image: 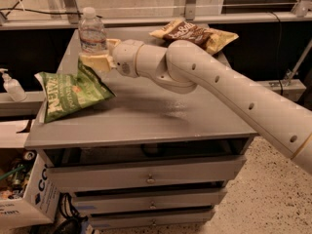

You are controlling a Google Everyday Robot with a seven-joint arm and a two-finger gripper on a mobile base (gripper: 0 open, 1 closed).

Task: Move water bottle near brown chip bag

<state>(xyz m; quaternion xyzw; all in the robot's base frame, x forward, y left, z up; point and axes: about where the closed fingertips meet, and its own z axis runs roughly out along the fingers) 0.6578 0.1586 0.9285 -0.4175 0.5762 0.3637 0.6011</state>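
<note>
The water bottle point(91, 32) is being held upright at the far left corner of the grey table point(161, 116). The gripper point(97, 53) is being kept clamped around its lower part, one cream finger in front of the base and the other behind it. The grasp is therefore being counted as done, while the carry is being judged as barely begun. The brown chip bag point(186, 31) is lying at the far edge toward the right, its ends pale yellow, and it is being separated from the bottle by a stretch of table and by the arm itself. A move across to the right and a setting-down beside that bag are being taken as what is left. A green chip bag point(68, 90) is lying just in front of the gripper, near the left edge. As for writing, white lettering is being shown on both the brown and green bags, but no word can be read with certainty. On the bottle only a white label with a red band is being made out. Large dark letters, seemingly "CO", are being shown on the cardboard box point(34, 201) on the floor.
</note>
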